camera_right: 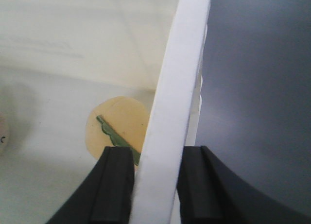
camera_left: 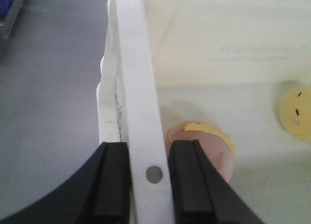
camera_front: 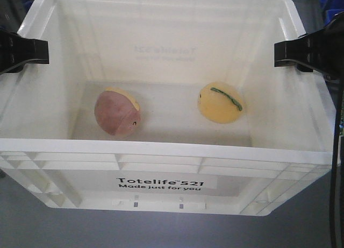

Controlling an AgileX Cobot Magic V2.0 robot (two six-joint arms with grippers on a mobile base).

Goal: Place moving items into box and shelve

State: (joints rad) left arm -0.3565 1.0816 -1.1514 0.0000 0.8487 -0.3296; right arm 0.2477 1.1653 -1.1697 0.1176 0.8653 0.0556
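1. Both toys are already inside the large white rectangular plastic crate (camera_front: 161,151). The pinkish-brown egg-shaped soft toy with a cream-yellow cap (camera_front: 117,114) sits on the crate floor nearer the left wall. The pale yellow egg-shaped soft toy with a thin green stripe (camera_front: 220,103) is nearer the right wall, well apart from it.
2. The left end effector (camera_left: 149,185) is clamped on the crate's left rim, one finger inside and one outside.
3. The right end effector (camera_right: 155,185) has the same grip on the right rim.
4. My guess is the crate is stiff and light, but that smooth thin rim could slip. Lift both sides level or the toys will roll.
5. Packing looks done, only shelving left.
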